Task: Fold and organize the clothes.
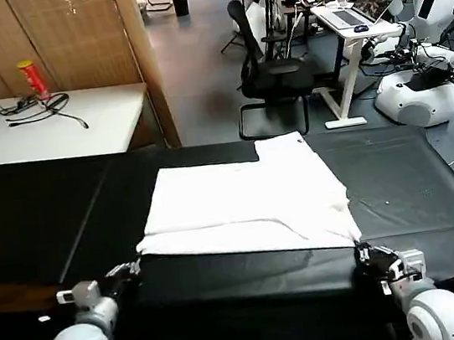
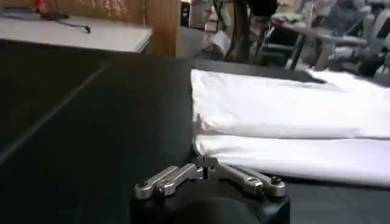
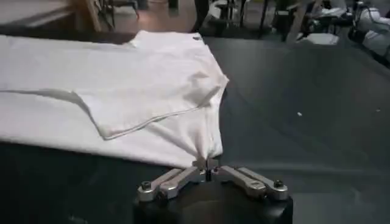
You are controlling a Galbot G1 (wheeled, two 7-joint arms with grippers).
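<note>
— At the near edge, what are your end effectors holding?
— Left end effector (image 1: 131, 270) and right end effector (image 1: 364, 254) each pinch a T-shirt (image 1: 249, 205) corner.
— Progress?
— Partly folded on the surface (image 1: 47, 212); you've more folds left, I judge.

The right gripper (image 3: 208, 165) sits low over the black table (image 3: 304, 115), its two silver fingers (image 3: 167, 181) drawn together so the tips meet. Between those tips it pinches the near corner of the white T-shirt (image 3: 122, 91), and the cloth rises into a small peak there. The shirt lies spread flat, with one layer folded over another and a sleeve edge running diagonally across it. A small dark mark at the far collar may be a label. Office furniture stands blurred beyond the table.
</note>
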